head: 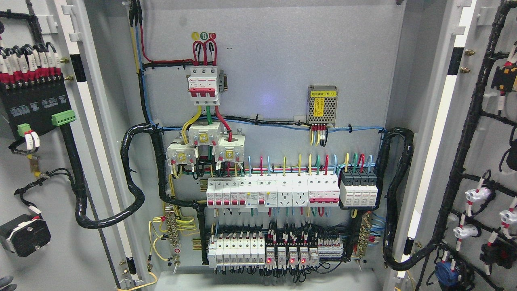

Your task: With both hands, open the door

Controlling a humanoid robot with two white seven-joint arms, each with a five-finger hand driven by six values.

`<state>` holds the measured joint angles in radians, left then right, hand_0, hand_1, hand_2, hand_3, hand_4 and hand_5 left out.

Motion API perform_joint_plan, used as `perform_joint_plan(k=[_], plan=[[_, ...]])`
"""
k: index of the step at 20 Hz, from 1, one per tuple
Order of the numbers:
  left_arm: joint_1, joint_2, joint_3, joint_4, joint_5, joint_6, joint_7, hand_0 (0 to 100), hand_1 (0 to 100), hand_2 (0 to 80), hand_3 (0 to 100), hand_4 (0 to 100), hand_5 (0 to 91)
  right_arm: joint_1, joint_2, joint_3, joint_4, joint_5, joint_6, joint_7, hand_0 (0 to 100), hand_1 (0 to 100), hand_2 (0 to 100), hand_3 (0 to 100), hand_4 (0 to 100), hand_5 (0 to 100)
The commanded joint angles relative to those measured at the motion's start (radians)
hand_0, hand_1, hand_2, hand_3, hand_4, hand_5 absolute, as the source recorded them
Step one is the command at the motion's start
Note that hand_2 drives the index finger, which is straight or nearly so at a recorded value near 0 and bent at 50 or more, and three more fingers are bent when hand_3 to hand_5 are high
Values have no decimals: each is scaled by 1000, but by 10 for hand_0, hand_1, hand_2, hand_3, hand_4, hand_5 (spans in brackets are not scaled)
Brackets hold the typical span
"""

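Head view showed the cabinet with both doors swung wide — left door and right door flanking the breaker rows. A grey fingertip sat below the left door; its finger state couldn't be told.

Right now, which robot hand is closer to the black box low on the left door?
Left. Only a sliver of the left hand shows, below the black box at the corner. The right hand is out of view.
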<state>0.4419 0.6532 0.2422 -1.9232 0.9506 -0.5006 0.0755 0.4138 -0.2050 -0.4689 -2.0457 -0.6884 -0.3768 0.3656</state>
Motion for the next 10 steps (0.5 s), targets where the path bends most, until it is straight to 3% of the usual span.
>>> perform_joint_plan(k=[1, 10], plan=[[-3, 16, 28, 29, 11, -1, 0, 0, 0, 0, 0, 0, 0, 16, 1, -40, 6, 0, -1, 1, 191, 0, 0, 0, 0, 0], [-3, 25, 40, 47, 31, 1, 0, 0, 0, 0, 0, 0, 0, 22, -1, -53, 7, -26, -1, 1, 191, 0, 0, 0, 0, 0]])
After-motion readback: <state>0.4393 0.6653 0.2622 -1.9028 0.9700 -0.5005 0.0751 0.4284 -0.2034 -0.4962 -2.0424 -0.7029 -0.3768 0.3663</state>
